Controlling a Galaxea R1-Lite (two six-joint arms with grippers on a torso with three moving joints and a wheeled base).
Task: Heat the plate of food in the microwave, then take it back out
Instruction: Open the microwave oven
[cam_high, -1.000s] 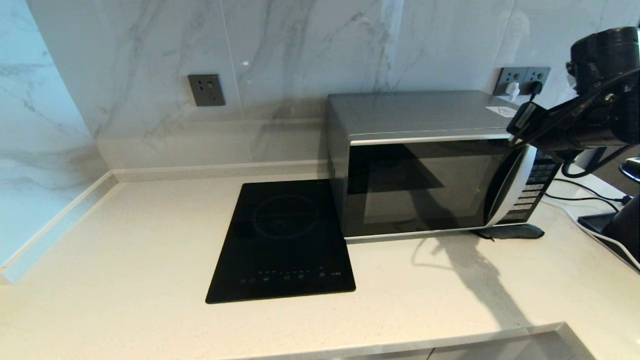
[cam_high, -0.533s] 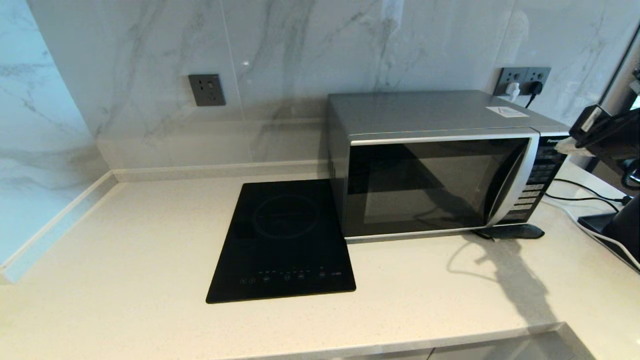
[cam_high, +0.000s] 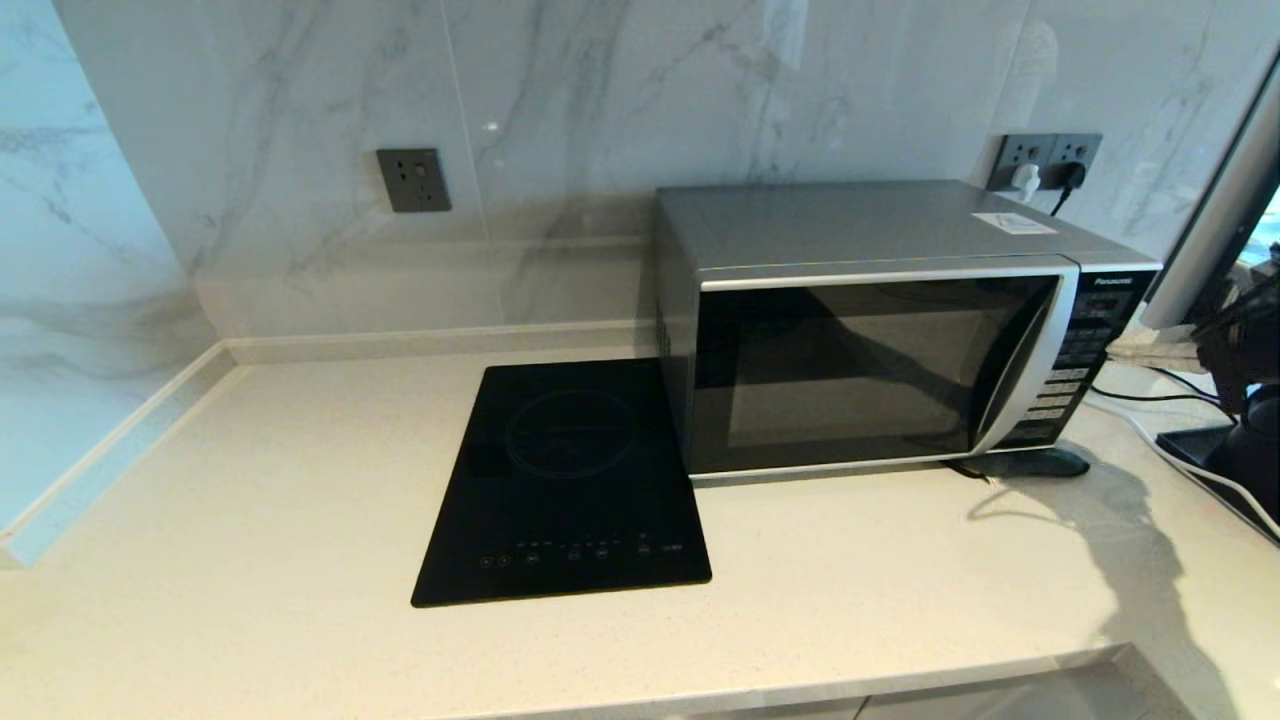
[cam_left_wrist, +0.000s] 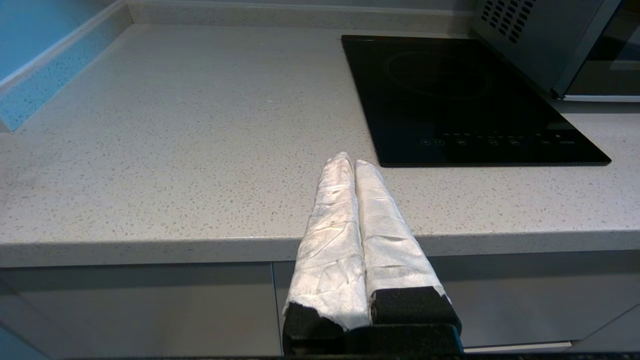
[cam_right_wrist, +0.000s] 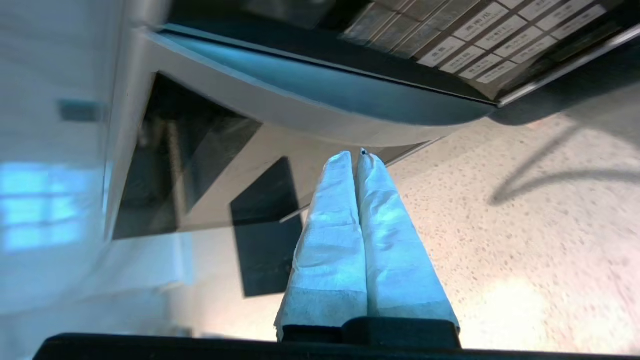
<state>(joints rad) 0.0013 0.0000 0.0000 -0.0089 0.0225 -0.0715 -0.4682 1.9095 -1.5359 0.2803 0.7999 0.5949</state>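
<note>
**Right arm drawn back from the closed microwave**

The microwave is seen standing on the countertop, with its dark glass door fully closed and the curved silver handle beside the button panel. The plate of food is not visible in any view; it is judged to be inside, behind the dark glass, but this cannot be confirmed.

One second ago the right arm was stretched in front of the upper right corner of the microwave, over the panel. Half a second ago it was already pulled to the right edge of the head view. Now only a small dark part of it is left there, and its shadow has moved to the right on the countertop. The right gripper is shown in its wrist view with both wrapped fingers pressed together and nothing between them, pointing toward the handle and panel but apart from them.

The left gripper is also closed and empty, parked over the front edge of the countertop, near the black cooktop.

From this withdrawal it is judged that the door has been shut and the buttons are still to be pressed. The door must later be opened and the plate taken out.
</note>
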